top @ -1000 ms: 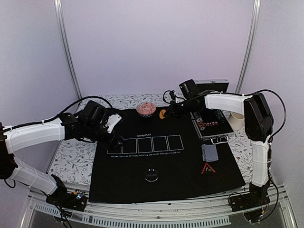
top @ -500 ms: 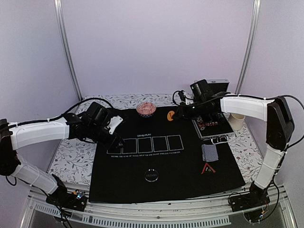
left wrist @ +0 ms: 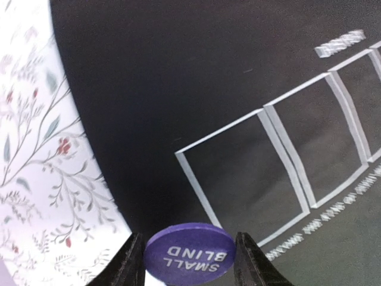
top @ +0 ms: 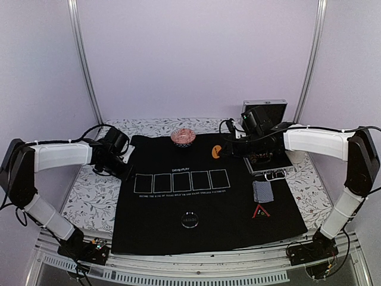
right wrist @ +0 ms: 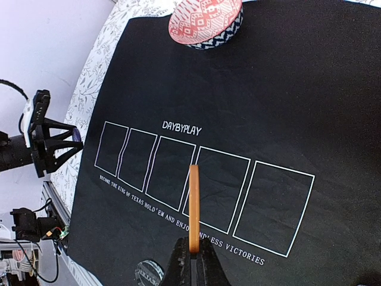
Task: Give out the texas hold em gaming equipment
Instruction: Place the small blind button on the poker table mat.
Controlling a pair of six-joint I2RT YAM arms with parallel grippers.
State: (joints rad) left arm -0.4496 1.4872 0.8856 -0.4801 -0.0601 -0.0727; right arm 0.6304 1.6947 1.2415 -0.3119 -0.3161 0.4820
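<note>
**A:** What is the left gripper (left wrist: pixel 190 265) doing?

**B:** It hangs over the left border of the mat (top: pixel 155 229), where the black cloth meets the flowered tablecloth (top: pixel 89 199). Its fingers are clamped on the rim of the blue button (left wrist: pixel 189 255), which lies flat between them. The words SMALL BLIND appear upside down in the wrist view.

**A:** And the right gripper (right wrist: pixel 193 262)?

**B:** It is pinched tight on the orange button (right wrist: pixel 194 202), holding it on edge. From above, that button sits over the far part of the mat, between the patterned bowl (top: pixel 183 137) and the silver case (top: pixel 271 162).

**A:** Where is the rest of the set?

**B:** The playing cards (top: pixel 262 191) lie in a small stack on the right side of the mat. The red-edged triangle (top: pixel 261 211) is just beside them, towards the near edge. The black button (top: pixel 190 220) rests on the near half of the mat, below the row of five white rectangles and well apart from both grippers.

**A:** Any chips?

**B:** The bowl stands at the mat's far edge. It could hold some, but at this size I cannot tell what is in it.
</note>
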